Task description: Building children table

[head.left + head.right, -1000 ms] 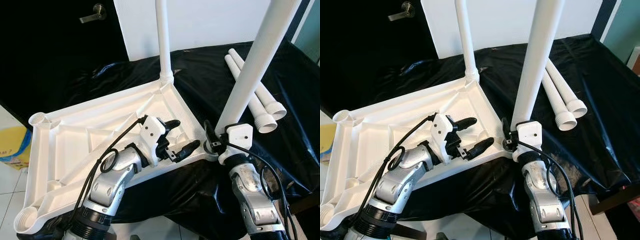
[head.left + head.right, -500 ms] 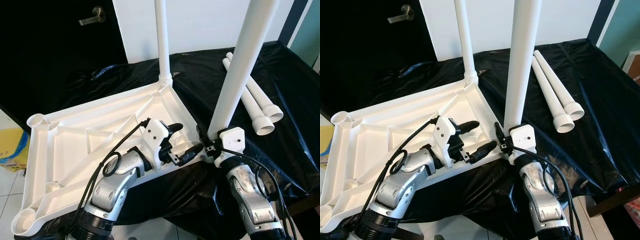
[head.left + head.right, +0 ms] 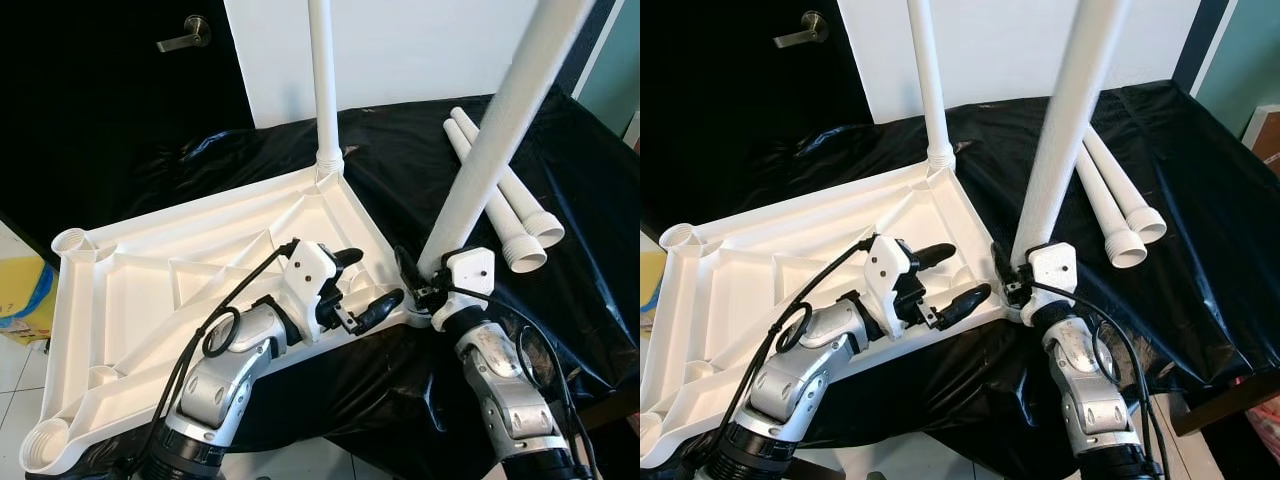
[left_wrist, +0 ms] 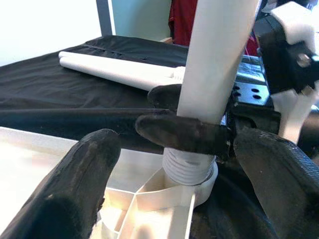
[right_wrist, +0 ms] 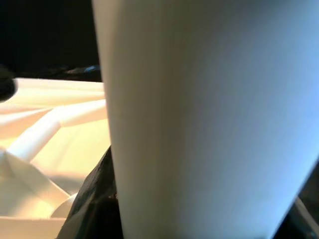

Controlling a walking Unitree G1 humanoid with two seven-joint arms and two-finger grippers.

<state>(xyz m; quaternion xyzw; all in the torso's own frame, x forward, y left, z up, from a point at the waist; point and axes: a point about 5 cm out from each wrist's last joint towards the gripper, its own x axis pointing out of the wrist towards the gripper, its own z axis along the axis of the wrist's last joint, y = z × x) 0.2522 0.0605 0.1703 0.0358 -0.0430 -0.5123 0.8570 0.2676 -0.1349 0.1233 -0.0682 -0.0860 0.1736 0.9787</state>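
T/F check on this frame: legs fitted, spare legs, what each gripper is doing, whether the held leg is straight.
1. One leg already stands upright in a far corner of the upturned tabletop. True.
2. The right gripper is shut on a leg. True.
3. That held leg stands straight up. False: it leans to the robot's right.
4. Four spare legs lie on the black cloth. False: two spare legs lie there.
5. The left gripper grips a leg. False: it is open, over the tabletop.
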